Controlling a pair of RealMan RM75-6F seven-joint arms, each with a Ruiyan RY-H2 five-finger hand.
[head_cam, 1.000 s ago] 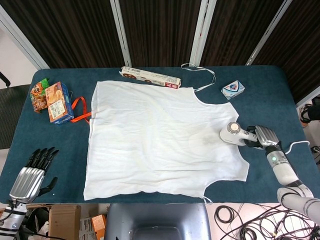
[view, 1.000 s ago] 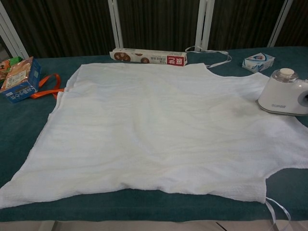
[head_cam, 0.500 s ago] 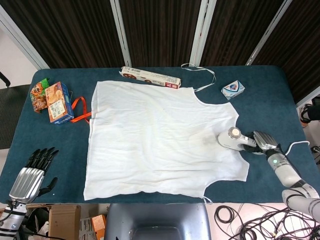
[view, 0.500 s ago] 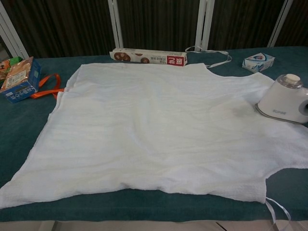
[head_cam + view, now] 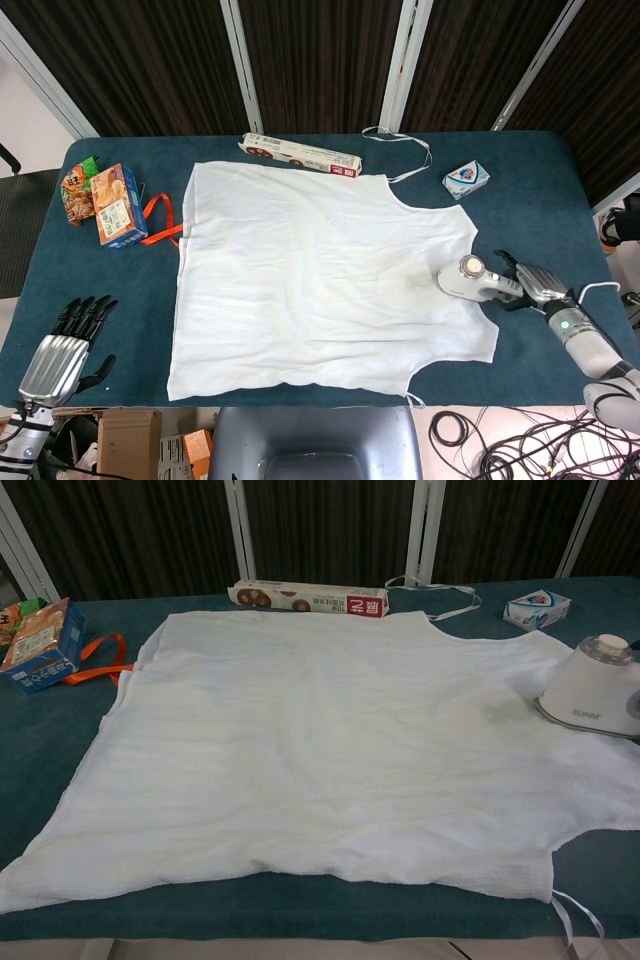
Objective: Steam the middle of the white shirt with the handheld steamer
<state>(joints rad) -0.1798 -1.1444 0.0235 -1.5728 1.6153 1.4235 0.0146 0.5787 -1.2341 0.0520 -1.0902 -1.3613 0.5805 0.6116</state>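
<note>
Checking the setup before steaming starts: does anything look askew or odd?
A faint grey mark shows on the white shirt beside the handheld steamer, which sits on the shirt's edge, not its middle. Otherwise nothing stands out.

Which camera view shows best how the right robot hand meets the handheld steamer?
The head view: the right robot hand reaches the handle of the handheld steamer at the white shirt's edge. The chest view shows only the steamer body, no hand.
</note>
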